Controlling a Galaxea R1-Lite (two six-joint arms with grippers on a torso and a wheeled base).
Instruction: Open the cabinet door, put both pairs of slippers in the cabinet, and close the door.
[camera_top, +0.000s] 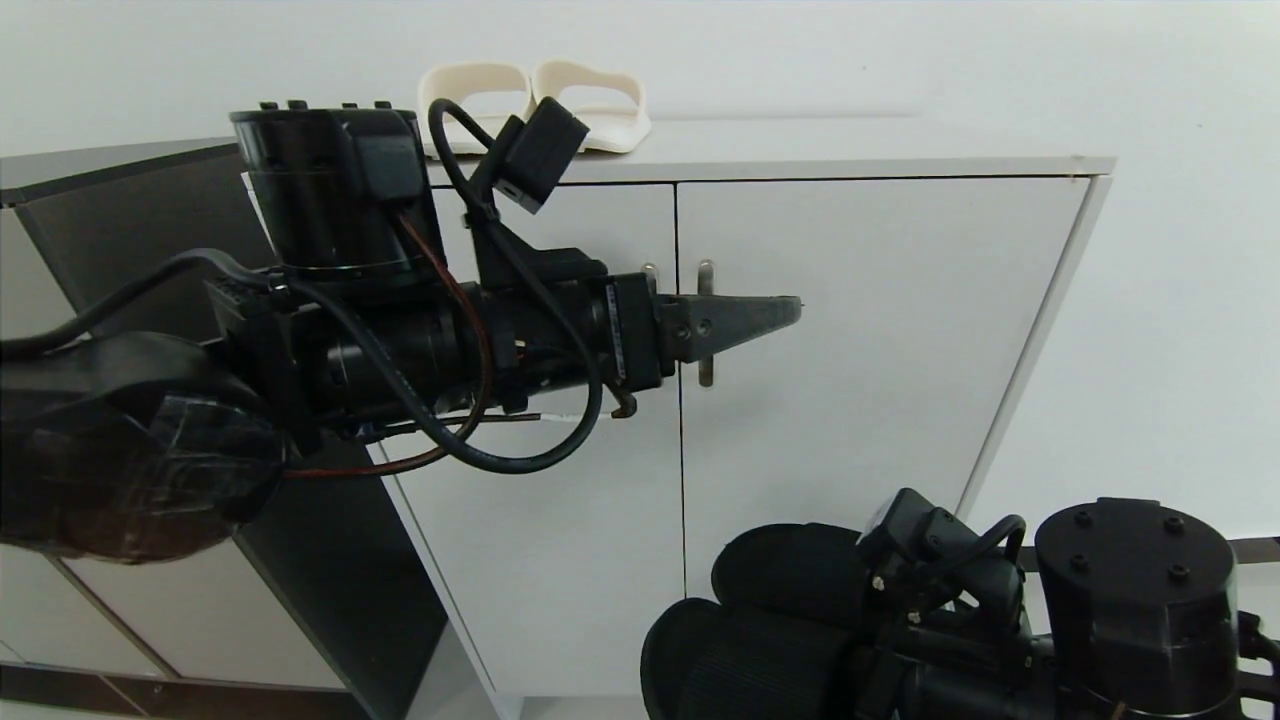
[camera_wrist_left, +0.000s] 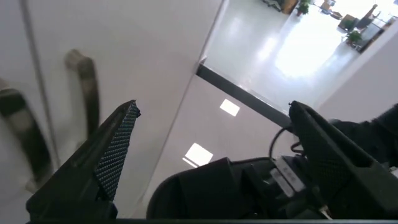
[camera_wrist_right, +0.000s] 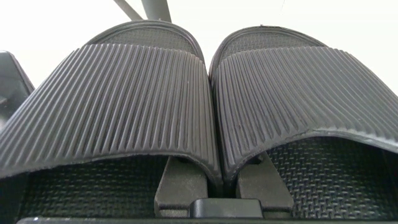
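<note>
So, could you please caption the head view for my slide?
Left gripper by the handle of the closed cabinet; right gripper holding black slippers; white slippers on top.

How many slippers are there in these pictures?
4. Two white slippers lie side by side on top of the cabinet. Two black slippers are clamped together in the right end effector, low in front of the closed doors.

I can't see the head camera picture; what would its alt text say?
The robot's left hand is at the metal handles of a white cabinet with both doors closed. White slippers lie on top; black slippers are held low on the right.
</note>
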